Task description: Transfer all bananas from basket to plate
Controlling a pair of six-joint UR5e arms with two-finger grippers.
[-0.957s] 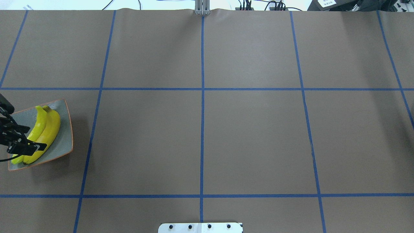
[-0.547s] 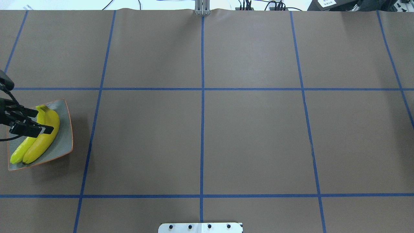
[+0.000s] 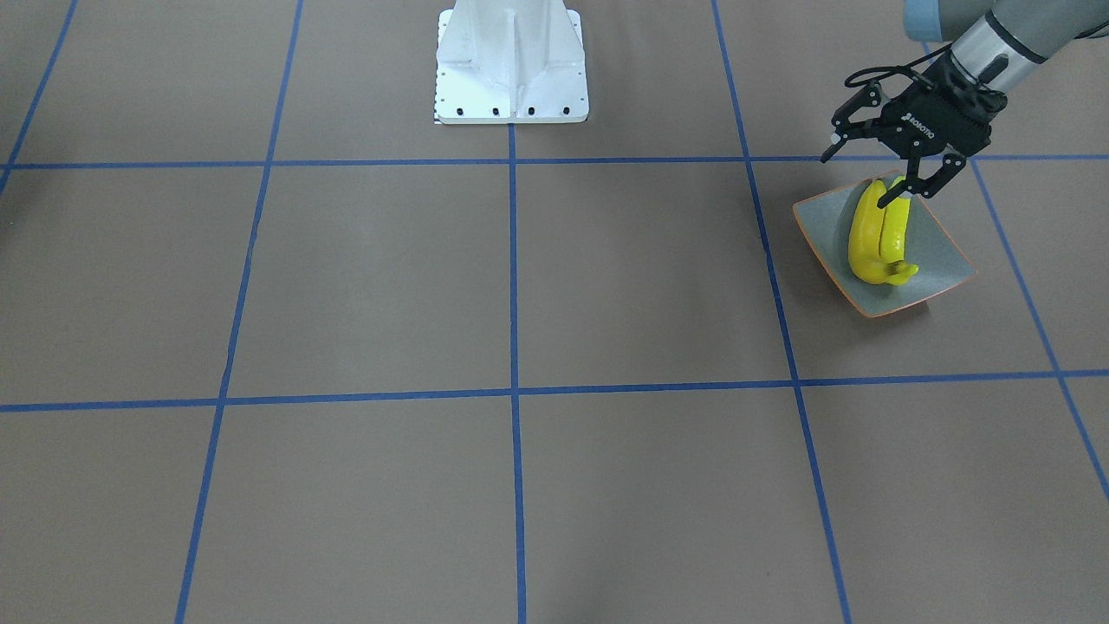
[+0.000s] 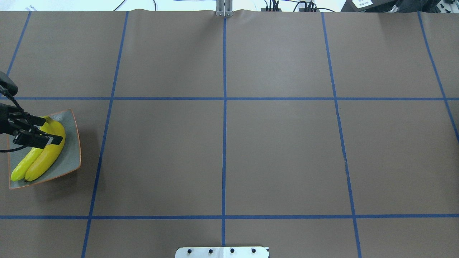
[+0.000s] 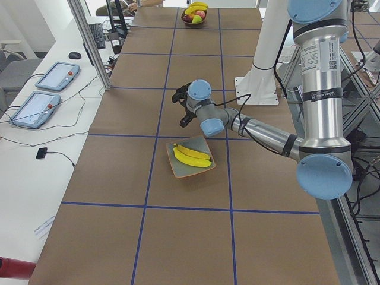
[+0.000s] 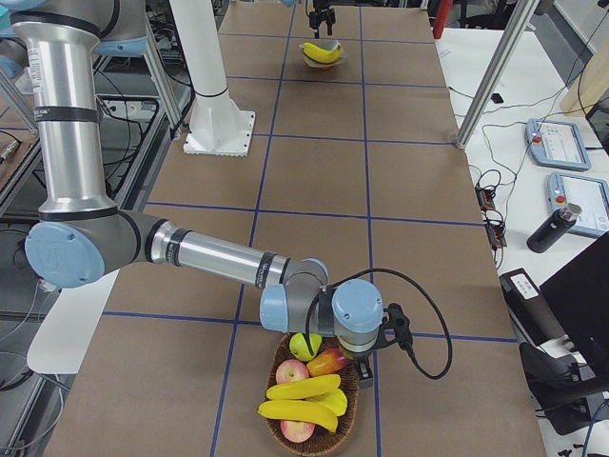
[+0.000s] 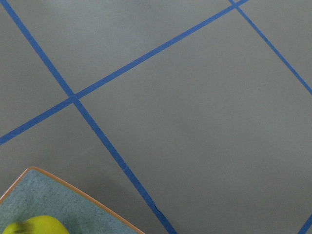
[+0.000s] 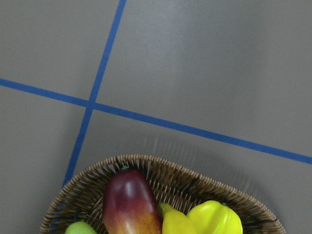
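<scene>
Two yellow bananas (image 3: 879,234) (image 4: 43,157) lie side by side on the grey-green plate (image 3: 936,256) (image 4: 70,150) at the table's left end. My left gripper (image 3: 855,180) (image 4: 52,132) hangs open well above their far ends, holding nothing. The wicker basket (image 6: 354,392) (image 8: 170,180) sits at the table's right end with two more bananas (image 6: 300,400) in it. My right gripper (image 6: 366,367) hovers at the basket's rim beside the fruit; it is open, but I cannot tell if it is starting to close. The right wrist view shows one banana tip (image 8: 178,222) and no fingers.
In the basket also lie a red-yellow mango (image 8: 131,204), a green apple (image 6: 304,345) and a yellow fruit (image 8: 214,219). The robot's white base (image 3: 511,69) stands at the table's near-robot edge. A monitor and tablets (image 6: 561,171) line the far side.
My left gripper has moved along the bananas from the plate's robot-side end to its far end, staying open. The two bananas stay on the plate.
</scene>
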